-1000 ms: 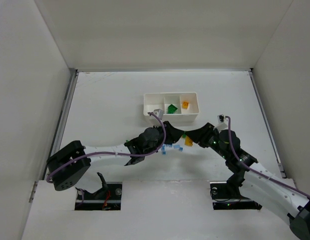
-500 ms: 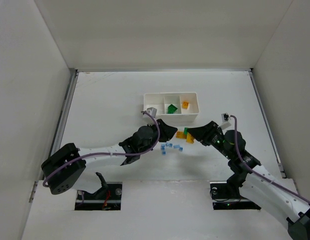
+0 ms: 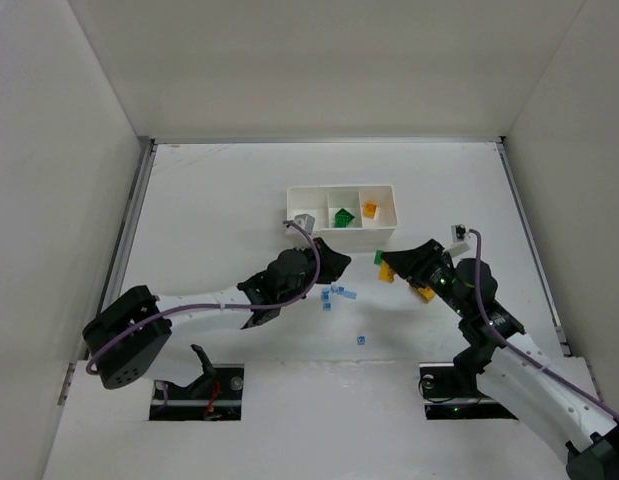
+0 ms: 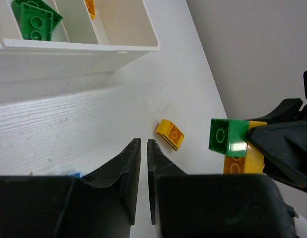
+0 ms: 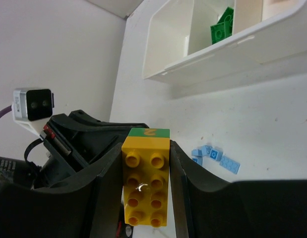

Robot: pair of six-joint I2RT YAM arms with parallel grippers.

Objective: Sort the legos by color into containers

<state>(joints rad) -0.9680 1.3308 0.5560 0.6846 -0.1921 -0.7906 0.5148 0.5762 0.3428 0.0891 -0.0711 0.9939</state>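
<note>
White table (image 3: pixel 219 200), read left to right from the top view. Left gripper (image 3: pixel 336 262) is held well above the table, just near-left of the tray, with its two fingers brought together to a bare slit and nothing between them. Just by its tip is a loose cluster of light blue bricks (image 3: pixel 339 293) on the table. I count five in the right wrist view, but they are too small for a firm count. One lone blue brick (image 3: pixel 362 340) lies apart from the cluster, nearer the arm bases. Beyond the cluster is one white tray (image 3: pixel 339 233) with three compartments in a row. The middle compartment holds two green pieces (image 3: pixel 343 216) and the right compartment holds one orange piece (image 3: pixel 370 209). In the left wrist view, one small yellow brick (image 4: pixel 169 134) lies on the table just ahead of the closed fingertips, clear of the tray's front wall. Right of that, right gripper (image 3: pixel 389 267) is near the tray's right front corner, jaws partway apart and clamped on the long sides of one yellow brick (image 5: pixel 145 186). That brick has eight studs in two rows of four, and one green brick (image 5: pixel 149 132) is stuck to its far end. The yellow brick on the table also shows beside the right arm, partly hidden.
</note>
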